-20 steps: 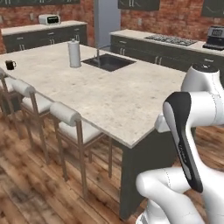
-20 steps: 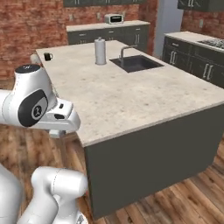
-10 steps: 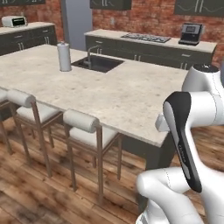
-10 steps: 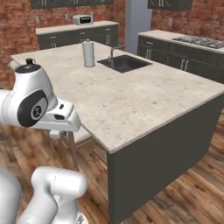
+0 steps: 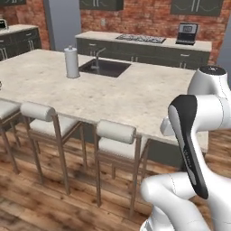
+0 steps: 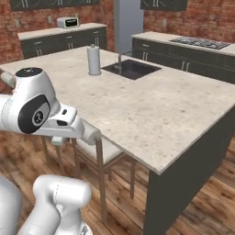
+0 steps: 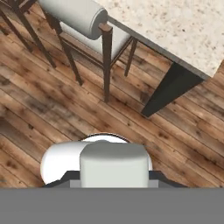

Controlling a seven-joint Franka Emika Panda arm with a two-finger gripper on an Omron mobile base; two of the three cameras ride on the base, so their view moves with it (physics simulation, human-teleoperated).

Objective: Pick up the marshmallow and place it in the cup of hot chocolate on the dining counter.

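Observation:
A white, soft-edged marshmallow [image 7: 113, 164] sits between my gripper's [image 7: 113, 176] two dark fingertips in the hand view, and the gripper is shut on it. The hand points down at the wooden floor beside the dining counter [image 7: 183, 26]. That counter is a large beige speckled slab [image 5: 135, 99] [image 6: 151, 105] stretching ahead of the arm in both base views. The cup of hot chocolate is out of view.
Cushioned stools [image 5: 116, 131] [image 5: 38, 110] [image 7: 78, 15] line the counter's near side. On the slab stand a tall pale cylinder [image 5: 71, 62] [image 6: 94, 60] and a sink [image 5: 104, 67] [image 6: 131, 69]. Dark cabinets with a stove [image 5: 140, 39] run along the brick wall.
The base has driven, so both base views have shifted along the counter; the dark mug has slid out of the picture. The gripper has stayed shut.

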